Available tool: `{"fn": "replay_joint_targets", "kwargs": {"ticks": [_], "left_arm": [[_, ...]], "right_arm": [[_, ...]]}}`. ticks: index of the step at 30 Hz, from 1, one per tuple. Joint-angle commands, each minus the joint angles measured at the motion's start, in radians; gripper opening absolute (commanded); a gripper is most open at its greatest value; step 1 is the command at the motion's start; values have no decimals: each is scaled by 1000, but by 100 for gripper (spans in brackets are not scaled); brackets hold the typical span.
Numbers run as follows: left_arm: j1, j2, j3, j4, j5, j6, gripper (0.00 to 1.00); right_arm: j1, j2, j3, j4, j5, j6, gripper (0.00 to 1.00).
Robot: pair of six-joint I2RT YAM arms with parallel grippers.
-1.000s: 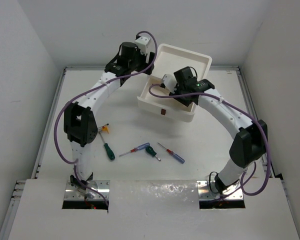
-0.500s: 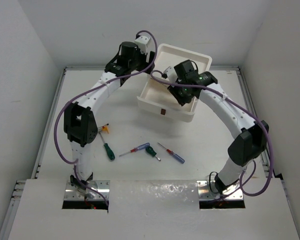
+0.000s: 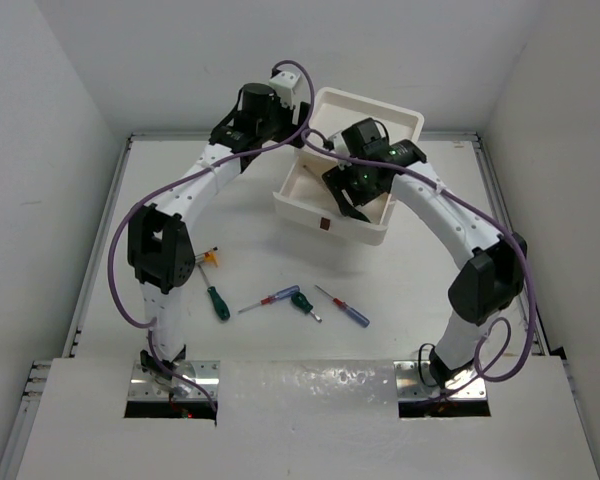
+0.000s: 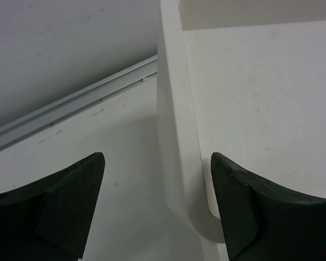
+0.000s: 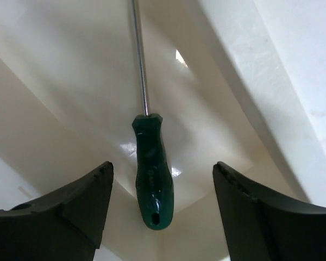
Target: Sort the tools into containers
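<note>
Drop-off at the open drawer (image 3: 298,212): the right gripper (image 5: 162,169) hangs over the pulled-out tray of the white unit (image 3: 405,118). Its jaws are spread wide and clear of a dark green-handled screwdriver (image 5: 150,163), which lies free on the drawer floor between them, shaft pointing toward the far wall. The left gripper (image 4: 156,159), also wide open with nothing in its grasp, straddles a corner wall at the unit's rear left, seemingly placed to steady the box. Other screwdrivers lie on the worktop (image 3: 410,290) nearer the arm bases: two green-handled ones and two with blue-and-red handles (image 3: 354,315). The placing step looks complete for this tool. The next move likely calls for the right arm to lift straight out of the drawer without nudging the handle. It would then reach for one of the loose tools, take it by the handle and pick the drawer that suits it.
</note>
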Motion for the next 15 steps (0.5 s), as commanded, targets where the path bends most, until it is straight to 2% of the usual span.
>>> {"fn": "replay_joint_targets", "kwargs": {"ticks": [1,3,7,9,12,13,14,15], "left_arm": [[-1,-16,20,41,14,-13,76],[-1,-13,35,42,17,-4,76],[0,15,147,2,-17,5,76],[8,7,185,-1,-12,-7,77],[78,34,416,-92,66,-13,82],[98,38,572,-152,78,5,85],[117,29,610,-163,78,17,86],[162,-40,577,-160,80,28,87]], "right_arm": [[9,-48,69,-21,-13,-6,74],[9,-45,122,-50,-16,-46,82],[11,-59,234,-127,-7,-97,84],[17,-97,245,-96,-10,-107,84],[29,-229,209,-1,3,-69,84],[41,-301,183,19,31,-42,84],[58,-336,164,40,59,-40,83],[80,-367,111,78,84,-13,81]]}}
